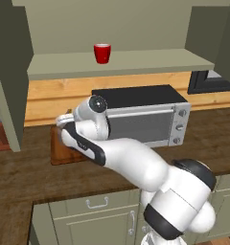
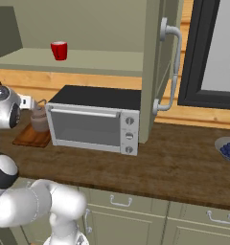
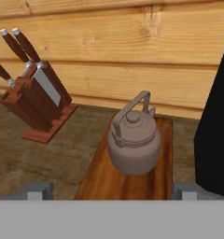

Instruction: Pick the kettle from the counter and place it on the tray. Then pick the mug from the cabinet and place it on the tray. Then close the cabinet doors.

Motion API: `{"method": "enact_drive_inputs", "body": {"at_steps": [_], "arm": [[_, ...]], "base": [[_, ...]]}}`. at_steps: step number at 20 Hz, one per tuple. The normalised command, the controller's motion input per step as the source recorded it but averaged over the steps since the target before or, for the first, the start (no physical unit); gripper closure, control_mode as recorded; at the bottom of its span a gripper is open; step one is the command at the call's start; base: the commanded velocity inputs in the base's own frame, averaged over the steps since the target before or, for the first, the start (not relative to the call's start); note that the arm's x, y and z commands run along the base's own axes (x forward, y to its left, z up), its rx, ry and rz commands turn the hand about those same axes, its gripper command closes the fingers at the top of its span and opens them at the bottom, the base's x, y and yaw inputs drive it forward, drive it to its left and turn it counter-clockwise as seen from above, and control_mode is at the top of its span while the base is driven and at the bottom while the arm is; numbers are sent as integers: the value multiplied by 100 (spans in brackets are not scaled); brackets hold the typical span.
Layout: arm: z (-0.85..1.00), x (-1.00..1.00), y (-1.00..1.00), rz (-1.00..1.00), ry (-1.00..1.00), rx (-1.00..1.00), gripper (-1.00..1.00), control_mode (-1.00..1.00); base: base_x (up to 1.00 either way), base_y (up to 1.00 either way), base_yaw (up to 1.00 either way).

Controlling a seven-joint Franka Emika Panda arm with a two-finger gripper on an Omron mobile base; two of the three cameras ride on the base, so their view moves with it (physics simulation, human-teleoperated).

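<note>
Kettle (image 3: 133,144) stands upright on the tray (image 3: 160,182); gripper (image 3: 112,192) hovers near, fingers apart, empty. Mug (image 1: 102,53) sits on the cabinet (image 1: 117,62) shelf: likely light, rigid, smooth; best grasped across its rim

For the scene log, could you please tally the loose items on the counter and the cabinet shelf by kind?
Kettle: 1
Tray: 1
Mug: 1
Knife block: 1
Toaster oven: 1
Bowl of blue fruit: 1
Total: 6
</note>
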Motion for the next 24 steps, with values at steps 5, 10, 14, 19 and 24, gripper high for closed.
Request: {"method": "enact_drive_inputs", "body": {"at_steps": [5, 10, 14, 19, 24], "arm": [[60, -44, -32, -1, -1, -1, -100, -100], [63, -35, -30, -7, 0, -3, -100, -100], [60, -44, -35, -7, 0, -5, -100, -100], [55, -48, -38, -10, 0, -7, -100, -100], [47, -44, -36, -6, 0, -4, -100, -100]], "base": [[0, 0, 0], [0, 0, 0], [0, 0, 0], [0, 0, 0], [0, 0, 0]]}}
